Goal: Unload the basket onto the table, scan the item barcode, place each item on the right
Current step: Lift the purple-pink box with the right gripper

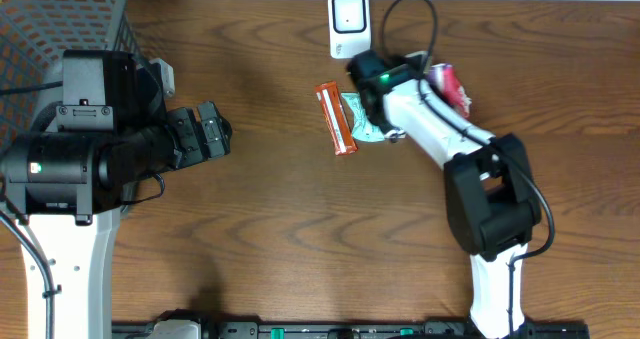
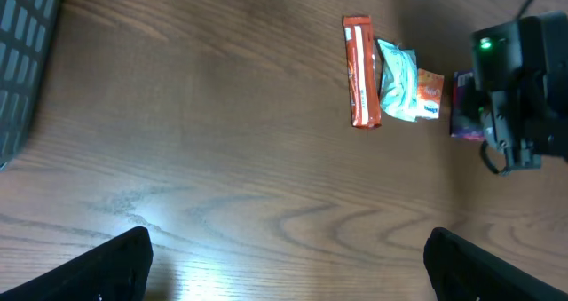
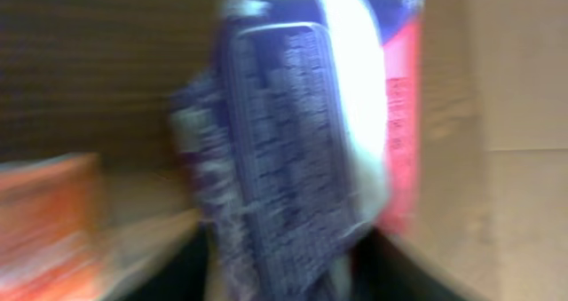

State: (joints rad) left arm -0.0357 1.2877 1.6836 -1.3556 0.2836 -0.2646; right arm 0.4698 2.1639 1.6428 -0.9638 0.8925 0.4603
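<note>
Overhead, we see the right claw [image 1: 368, 87] at upper centre, just below the white box-shaped barcode scanner [image 1: 347, 19]; whether it grips we cannot tell. Its blurred wrist view fills with a purple-and-red printed packet [image 3: 293, 141]. The left claw [image 1: 213, 131] hangs wide open, centre left, over the brown wooden worktop [image 1: 300, 239].

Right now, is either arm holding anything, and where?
Nothing in the left gripper, fingers open. For the right gripper, cannot tell: a purple packet fills its blurred wrist view.
</note>
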